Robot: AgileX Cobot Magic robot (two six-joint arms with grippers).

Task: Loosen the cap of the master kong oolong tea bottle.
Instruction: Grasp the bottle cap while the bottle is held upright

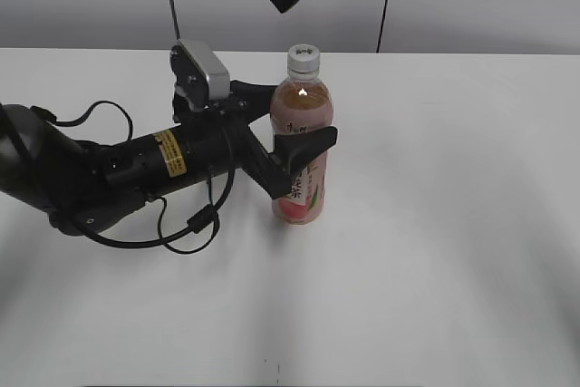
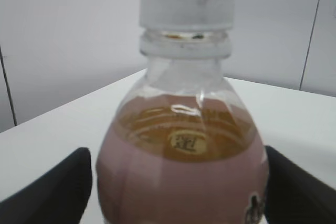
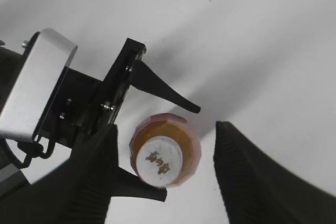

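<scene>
White table [image 1: 453, 224], left claw [image 1: 299, 124] clamped around upright tea bottle [image 1: 302, 115], right claw [image 3: 163, 182] spread wide above cap [image 3: 159, 158].

The exterior view looks down at a slant; the left wrist view is level and close to the bottle [image 2: 181, 145]; the right wrist view looks straight down on it.

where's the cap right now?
The cap is still on the bottle, standing upright near the table's center in the exterior view. The left end effector brackets the bottle's body; the right end effector hovers open above the cap.

Bright even light, blurred wrist close-up
</scene>
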